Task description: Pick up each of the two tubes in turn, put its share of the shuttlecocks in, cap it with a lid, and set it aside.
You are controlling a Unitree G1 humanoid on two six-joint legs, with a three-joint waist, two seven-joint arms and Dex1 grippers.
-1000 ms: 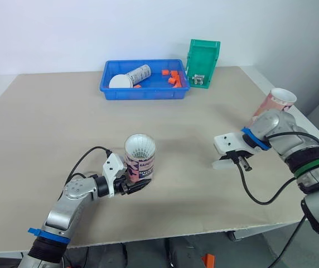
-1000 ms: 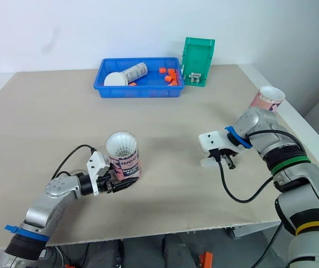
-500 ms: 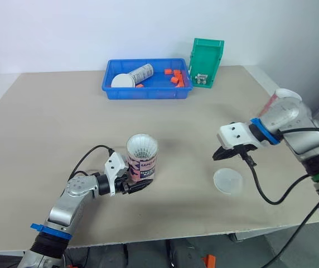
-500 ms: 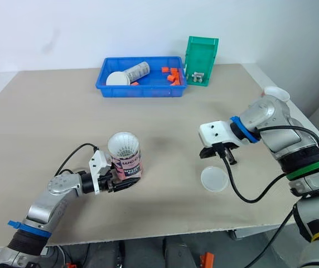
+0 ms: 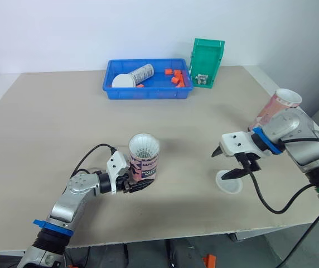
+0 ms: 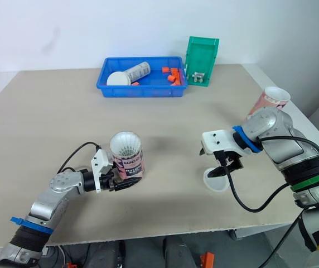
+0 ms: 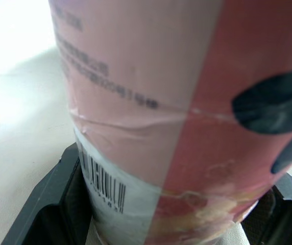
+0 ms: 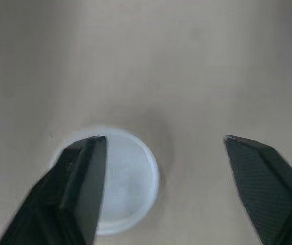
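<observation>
A pink tube (image 5: 143, 164) stands upright on the table at front left, with white shuttlecock feathers (image 5: 144, 146) showing at its mouth. My left gripper (image 5: 133, 184) is shut on its lower part; the black fingers (image 7: 54, 204) press both sides of the tube (image 7: 151, 127). A round white lid (image 5: 229, 182) lies flat on the table at front right. My right gripper (image 5: 225, 163) hangs open just over it, and one finger (image 8: 82, 178) overlaps the lid (image 8: 125, 189). A second pink tube (image 5: 275, 107) stands behind my right arm, partly hidden.
A blue tray (image 5: 147, 92) at the back holds a lying tube (image 5: 139, 73), a white lid (image 5: 121, 81) and orange pieces (image 5: 175, 76). A green bin (image 5: 206, 54) stands beside it. The table's right edge runs close behind my right arm.
My right gripper let go of the white lid, which now lies on the table. The gripper has opened and hangs over it. The left gripper and its tube stayed put.
</observation>
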